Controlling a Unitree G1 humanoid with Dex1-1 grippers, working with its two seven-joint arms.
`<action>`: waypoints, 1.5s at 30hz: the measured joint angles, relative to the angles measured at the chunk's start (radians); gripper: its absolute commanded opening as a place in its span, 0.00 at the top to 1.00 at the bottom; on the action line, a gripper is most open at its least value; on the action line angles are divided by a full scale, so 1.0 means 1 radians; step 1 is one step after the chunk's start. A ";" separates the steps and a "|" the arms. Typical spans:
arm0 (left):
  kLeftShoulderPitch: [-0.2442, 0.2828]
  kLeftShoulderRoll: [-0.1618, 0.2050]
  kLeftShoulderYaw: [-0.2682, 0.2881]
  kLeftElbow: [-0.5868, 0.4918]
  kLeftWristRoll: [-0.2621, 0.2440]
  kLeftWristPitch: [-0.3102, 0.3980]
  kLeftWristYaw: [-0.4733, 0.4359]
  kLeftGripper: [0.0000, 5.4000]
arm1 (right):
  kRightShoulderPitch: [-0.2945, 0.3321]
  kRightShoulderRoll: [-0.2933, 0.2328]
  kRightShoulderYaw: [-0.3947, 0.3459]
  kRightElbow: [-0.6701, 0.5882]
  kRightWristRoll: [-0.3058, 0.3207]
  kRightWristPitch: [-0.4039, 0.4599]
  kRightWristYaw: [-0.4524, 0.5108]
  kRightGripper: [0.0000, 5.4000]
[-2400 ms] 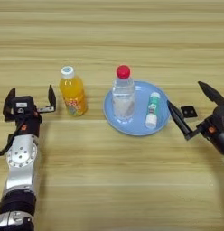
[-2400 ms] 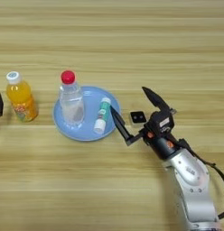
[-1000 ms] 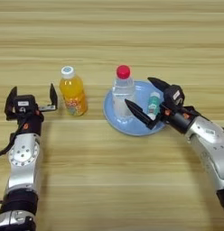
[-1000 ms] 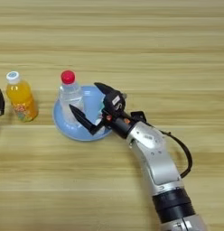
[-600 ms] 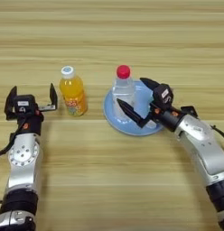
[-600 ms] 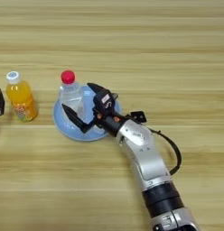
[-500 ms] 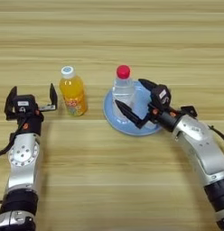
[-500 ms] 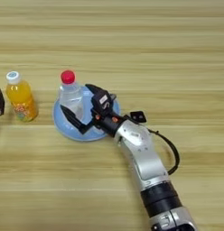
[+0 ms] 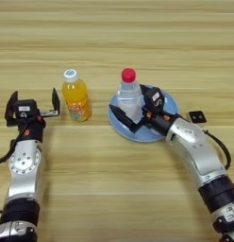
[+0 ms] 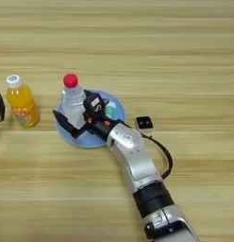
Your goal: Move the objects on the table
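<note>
The right hand (image 9: 134, 108) has reached over the blue plate (image 9: 170, 102), fingers spread around the clear bottle (image 9: 129, 93)

I see even, fairly bright, warm light over the whole table (image 9: 114, 28), with no glare on the wood. Shadows are soft and short, close under the clear plastic bottle (image 9: 129, 97) and the right arm. Fine detail looks a little soft; the plank lines bow slightly toward the far edge.
</note>
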 measured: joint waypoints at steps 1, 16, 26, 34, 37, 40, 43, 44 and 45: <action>0.000 0.000 0.000 0.000 0.000 0.000 0.000 0.00 | -0.003 0.003 -0.001 0.009 -0.001 -0.003 -0.001 0.01; 0.001 0.000 0.000 -0.001 0.000 0.001 0.000 0.00 | -0.047 0.032 -0.009 0.085 -0.018 -0.049 -0.022 0.01; 0.002 0.000 0.000 -0.002 0.000 0.001 0.000 0.00 | -0.062 0.040 -0.010 0.088 -0.031 -0.067 -0.040 0.06; 0.003 0.000 0.000 -0.004 0.000 0.005 0.000 0.00 | -0.062 0.042 -0.011 0.102 -0.039 -0.087 -0.044 0.24; 0.003 0.000 0.000 -0.004 0.000 0.006 0.000 0.00 | -0.062 0.043 -0.012 0.108 -0.039 -0.088 -0.045 0.30; 0.003 0.000 0.000 -0.004 0.000 0.006 0.000 0.00 | -0.062 0.044 -0.013 0.111 -0.040 -0.090 -0.045 0.34; 0.003 0.000 0.000 -0.004 0.000 0.006 0.000 0.00 | -0.062 0.045 -0.014 0.113 -0.040 -0.092 -0.046 0.37; 0.003 0.000 0.000 -0.004 0.000 0.006 0.000 0.00 | -0.062 0.045 -0.014 0.113 -0.040 -0.092 -0.047 0.37; 0.003 0.000 0.000 -0.004 0.000 0.006 0.000 0.00 | -0.062 0.045 -0.015 0.113 -0.040 -0.093 -0.047 0.38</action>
